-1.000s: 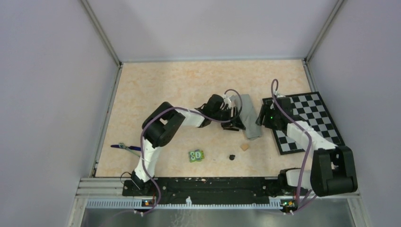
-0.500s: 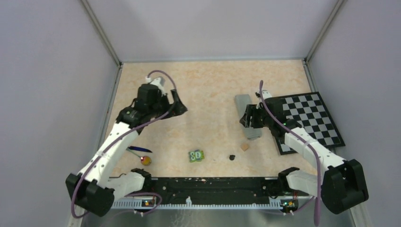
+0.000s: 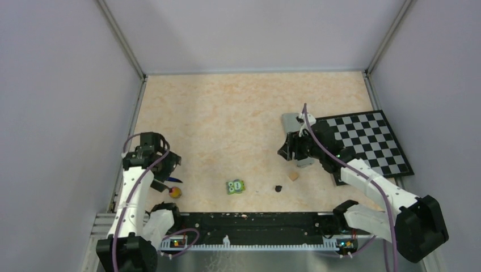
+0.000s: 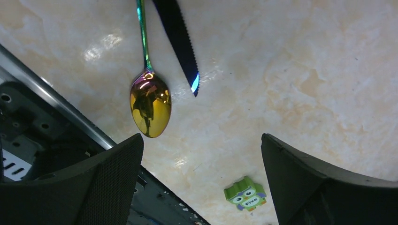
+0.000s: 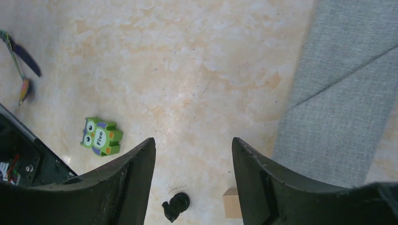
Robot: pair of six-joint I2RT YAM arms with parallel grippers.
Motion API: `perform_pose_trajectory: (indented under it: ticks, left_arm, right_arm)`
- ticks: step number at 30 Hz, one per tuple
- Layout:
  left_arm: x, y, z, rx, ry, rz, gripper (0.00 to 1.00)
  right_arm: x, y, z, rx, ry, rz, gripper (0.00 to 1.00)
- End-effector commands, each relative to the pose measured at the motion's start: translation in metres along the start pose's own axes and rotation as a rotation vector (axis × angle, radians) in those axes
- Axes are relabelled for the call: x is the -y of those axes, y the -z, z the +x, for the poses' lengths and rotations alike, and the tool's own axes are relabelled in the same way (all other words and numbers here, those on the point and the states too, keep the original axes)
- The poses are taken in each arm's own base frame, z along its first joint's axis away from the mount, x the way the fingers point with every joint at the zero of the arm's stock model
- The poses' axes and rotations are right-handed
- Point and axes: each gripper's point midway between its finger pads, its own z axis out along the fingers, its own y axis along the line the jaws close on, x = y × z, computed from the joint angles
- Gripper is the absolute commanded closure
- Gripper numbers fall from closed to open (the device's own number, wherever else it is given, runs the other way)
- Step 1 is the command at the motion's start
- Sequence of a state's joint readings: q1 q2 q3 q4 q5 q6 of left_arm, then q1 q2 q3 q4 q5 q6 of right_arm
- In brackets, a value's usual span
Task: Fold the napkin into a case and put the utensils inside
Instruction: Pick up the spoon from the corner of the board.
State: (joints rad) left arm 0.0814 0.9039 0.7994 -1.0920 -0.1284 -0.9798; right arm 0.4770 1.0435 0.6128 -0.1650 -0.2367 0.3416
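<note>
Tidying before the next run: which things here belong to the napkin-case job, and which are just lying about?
Job: folded grey napkin, spoon, dark blue knife.
Lying about: green owl block, tan cube, small black piece, checkerboard mat.

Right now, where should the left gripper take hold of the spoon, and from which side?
Probably from straight above: the spoon lies flat. Pinch its slim handle near the bowl, where the knife lies farthest off, with the open left gripper.

Left arm (image 3: 129,198), right arm (image 3: 368,180): white links, black joints, purple cables (image 3: 304,111); fingers (image 4: 110,173) black, finely textured.
</note>
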Motion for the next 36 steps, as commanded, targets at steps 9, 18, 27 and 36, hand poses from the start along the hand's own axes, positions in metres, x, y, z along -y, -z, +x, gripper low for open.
perform_pose_trajectory:
  ticks: [9, 18, 27, 36]
  left_arm:
    - [-0.046, -0.046, -0.006, 0.041, 0.299, -0.156, 0.24]
    - [-0.059, -0.067, -0.018, 0.012, 0.328, -0.187, 0.44]
    - [-0.065, -0.082, -0.016, -0.002, 0.345, -0.219, 0.62]
    - [-0.071, -0.098, -0.017, -0.010, 0.339, -0.250, 0.62]
  right_arm:
    - [-0.038, 0.009, -0.010, 0.074, 0.138, -0.012, 0.39]
    - [-0.046, 0.014, -0.010, 0.095, 0.161, -0.013, 0.38]
    - [-0.044, 0.015, -0.011, 0.100, 0.159, -0.001, 0.38]
    - [-0.043, 0.014, -0.010, 0.093, 0.158, 0.002, 0.39]
